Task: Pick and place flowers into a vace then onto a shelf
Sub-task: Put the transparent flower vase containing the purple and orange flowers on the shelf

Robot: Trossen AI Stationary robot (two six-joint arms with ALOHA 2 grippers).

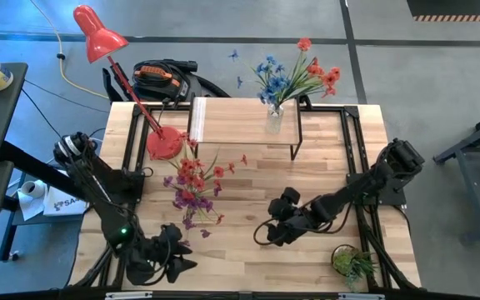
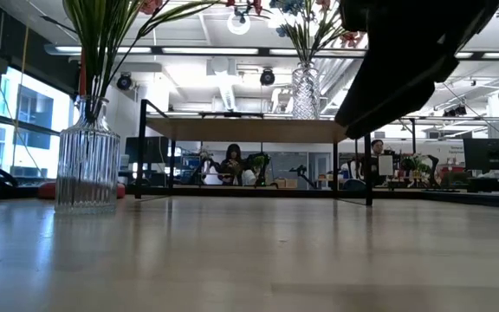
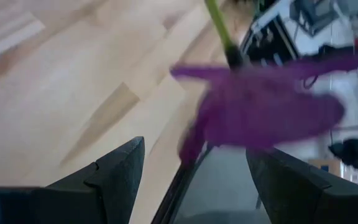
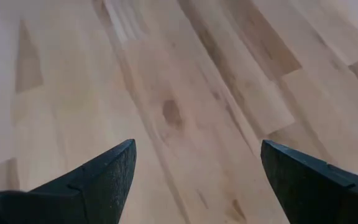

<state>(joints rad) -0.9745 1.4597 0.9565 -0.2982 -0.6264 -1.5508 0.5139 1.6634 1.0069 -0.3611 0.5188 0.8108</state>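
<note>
A clear ribbed glass vase (image 2: 85, 165) stands on the table's left half, holding red and purple flowers (image 1: 192, 179). A second glass vase (image 2: 306, 91) with blue and red flowers (image 1: 286, 75) stands on the shelf (image 1: 244, 123) at the table's far side. My left gripper (image 1: 182, 257) is open near the table's near edge, just nearer than the purple blossoms. One purple blossom (image 3: 260, 106) hangs close ahead of its fingers, untouched. My right gripper (image 1: 272, 232) is open over bare wood right of centre.
A red desk lamp (image 1: 98, 35) leans over the far left corner, its round base (image 1: 165, 143) on the table beside the shelf. A small leafy green plant (image 1: 355, 265) sits at the near right corner. Bare wood (image 4: 185, 106) lies between the two grippers.
</note>
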